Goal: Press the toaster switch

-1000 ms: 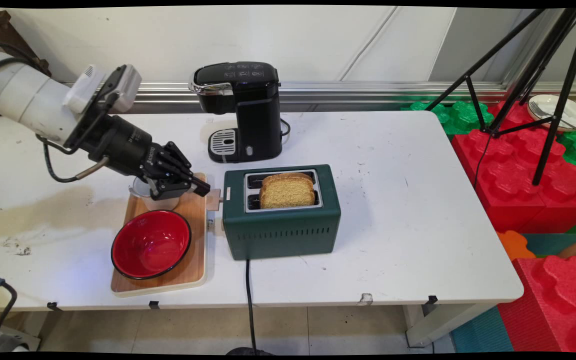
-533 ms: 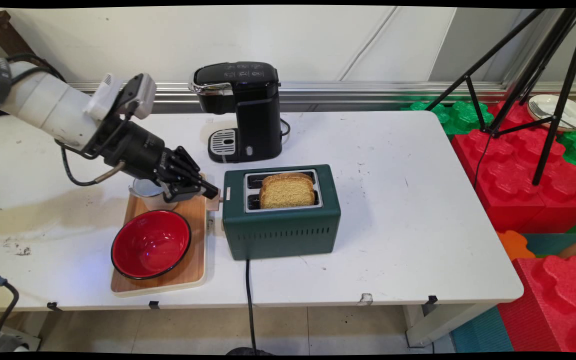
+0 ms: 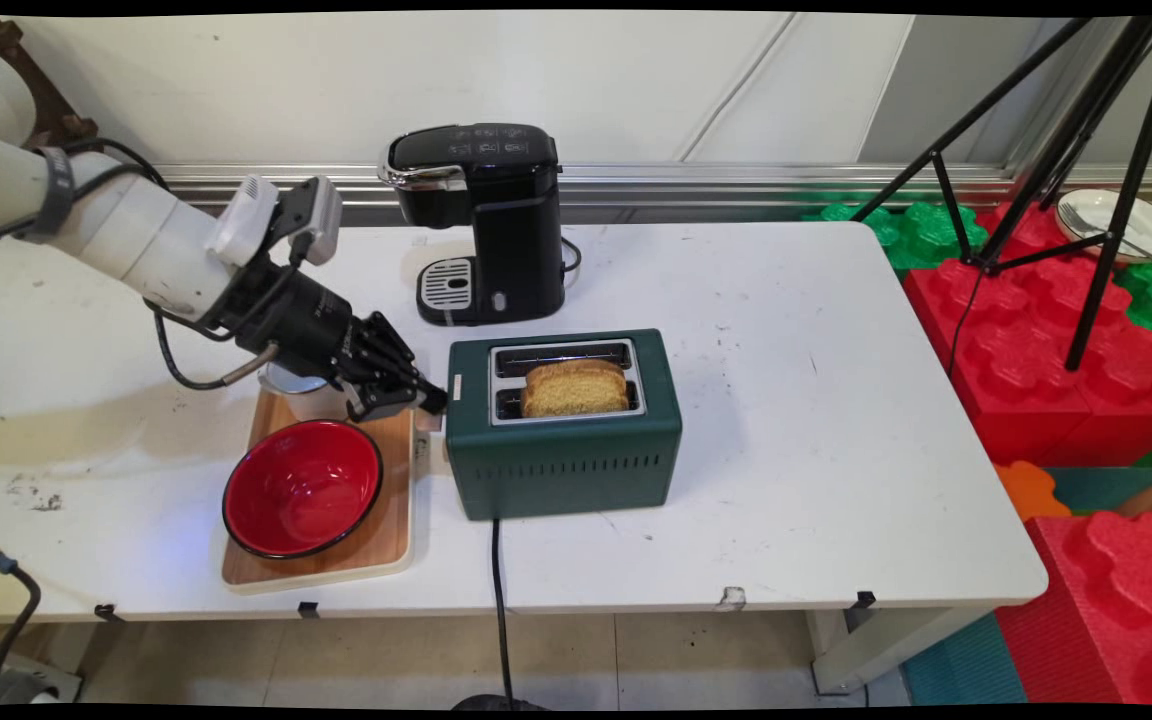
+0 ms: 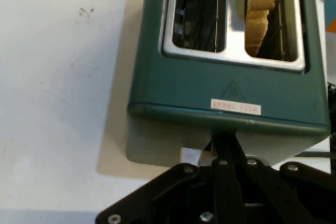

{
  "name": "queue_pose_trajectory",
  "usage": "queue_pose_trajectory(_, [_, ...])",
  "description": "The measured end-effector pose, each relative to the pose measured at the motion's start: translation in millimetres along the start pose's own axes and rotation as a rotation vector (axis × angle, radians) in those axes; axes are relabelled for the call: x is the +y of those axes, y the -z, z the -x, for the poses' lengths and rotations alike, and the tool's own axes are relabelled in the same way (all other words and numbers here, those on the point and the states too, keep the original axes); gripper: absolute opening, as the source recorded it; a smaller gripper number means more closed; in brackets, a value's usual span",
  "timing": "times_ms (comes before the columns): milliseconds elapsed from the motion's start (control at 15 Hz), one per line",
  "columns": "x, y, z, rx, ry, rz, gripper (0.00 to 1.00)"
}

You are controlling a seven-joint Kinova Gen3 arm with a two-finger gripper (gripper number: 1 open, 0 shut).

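Observation:
A dark green toaster stands mid-table with a slice of bread sunk low in its near slot; the far slot is empty. My gripper is shut, and its joined fingertips press against the toaster's left end where the pale lever sits. In the hand view the toaster fills the upper middle and right of the frame, with the bread in the right-hand slot. My arm reaches over the wooden tray from the left.
A red bowl lies on the tray, and a clear cup stands behind it, partly under my hand. A black coffee machine is behind the toaster. The toaster's cord drops over the front edge. A tripod and foam blocks stand right.
My gripper has moved right and down onto the toaster's lever end. The bread has sunk lower into the slot.

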Motion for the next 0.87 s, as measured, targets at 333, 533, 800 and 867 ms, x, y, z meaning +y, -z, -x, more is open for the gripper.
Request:
queue_pose_trajectory(333, [-0.8, -10.5, 6.4, -0.02, -0.002, 0.002, 0.0])
queue_pose_trajectory(533, [-1.7, -16.8, 11.2, -0.034, -0.003, 0.004, 0.0])
queue_pose_trajectory(800, [-3.9, -20.9, 17.9, -0.05, -0.009, 0.002, 0.0])
queue_pose_trajectory(867, [-4.2, -20.6, 19.2, -0.053, -0.01, 0.002, 0.0])
